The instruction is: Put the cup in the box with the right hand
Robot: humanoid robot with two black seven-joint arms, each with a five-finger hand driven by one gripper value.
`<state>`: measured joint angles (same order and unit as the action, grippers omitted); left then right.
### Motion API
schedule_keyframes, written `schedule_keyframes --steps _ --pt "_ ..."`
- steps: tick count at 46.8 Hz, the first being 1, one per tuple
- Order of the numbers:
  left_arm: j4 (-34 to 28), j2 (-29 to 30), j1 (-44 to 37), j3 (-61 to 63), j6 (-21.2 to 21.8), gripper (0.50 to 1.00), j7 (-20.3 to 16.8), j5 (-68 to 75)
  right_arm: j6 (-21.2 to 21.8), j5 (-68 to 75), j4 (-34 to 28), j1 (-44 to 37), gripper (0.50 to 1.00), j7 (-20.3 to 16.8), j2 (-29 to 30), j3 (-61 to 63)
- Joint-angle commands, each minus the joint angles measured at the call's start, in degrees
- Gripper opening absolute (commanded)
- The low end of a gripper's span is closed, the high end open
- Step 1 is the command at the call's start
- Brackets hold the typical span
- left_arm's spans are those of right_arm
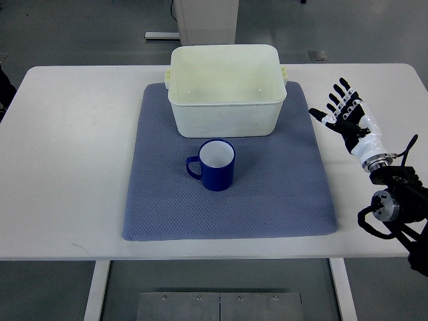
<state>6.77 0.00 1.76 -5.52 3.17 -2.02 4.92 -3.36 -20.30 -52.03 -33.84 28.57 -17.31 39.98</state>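
Note:
A dark blue cup (pixel 216 164) with a white inside stands upright on the blue-grey mat (pixel 267 194), its handle pointing left. Just behind it sits the cream plastic box (pixel 225 117), hollow side up with nothing in it. My right hand (pixel 341 107) hovers over the white table to the right of the mat, fingers spread and holding nothing. It is well apart from the cup, about level with the box's front wall. The left arm does not show.
The white table (pixel 73 167) carries the mat in its middle. A white cabinet base (pixel 204 20) stands on the floor behind the table. A metal plate (pixel 217 306) lies on the floor below the front edge.

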Motion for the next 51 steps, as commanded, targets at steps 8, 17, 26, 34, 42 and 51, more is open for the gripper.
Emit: schedule_keyframes --steps 8,17,26,34,42,51 --pt "0.0 0.0 0.0 0.0 0.0 1.000 0.0 0.0 0.0 0.0 -0.1 -0.4 1.000 -0.1 -0.1 0.1" --pt "0.0 0.0 0.0 0.0 0.0 1.000 0.0 -0.1 0.0 0.0 -0.1 -0.4 1.000 -0.1 -0.4 0.1" --pt "0.0 0.0 0.0 0.0 0.0 1.000 0.0 -0.1 0.0 0.0 0.0 -0.4 1.000 -0.1 -0.4 0.1" --pt "0.1 0.0 0.0 0.0 0.0 1.000 0.0 0.0 0.0 0.0 0.0 -0.4 1.000 0.5 -0.4 0.2" --pt "0.0 0.0 0.0 0.0 0.0 1.000 0.0 0.0 0.0 0.0 0.0 -0.5 1.000 3.7 -0.4 0.3" --pt "0.0 0.0 0.0 0.0 0.0 1.000 0.0 -0.1 0.0 0.0 0.0 -0.6 1.000 3.8 -0.4 0.2"
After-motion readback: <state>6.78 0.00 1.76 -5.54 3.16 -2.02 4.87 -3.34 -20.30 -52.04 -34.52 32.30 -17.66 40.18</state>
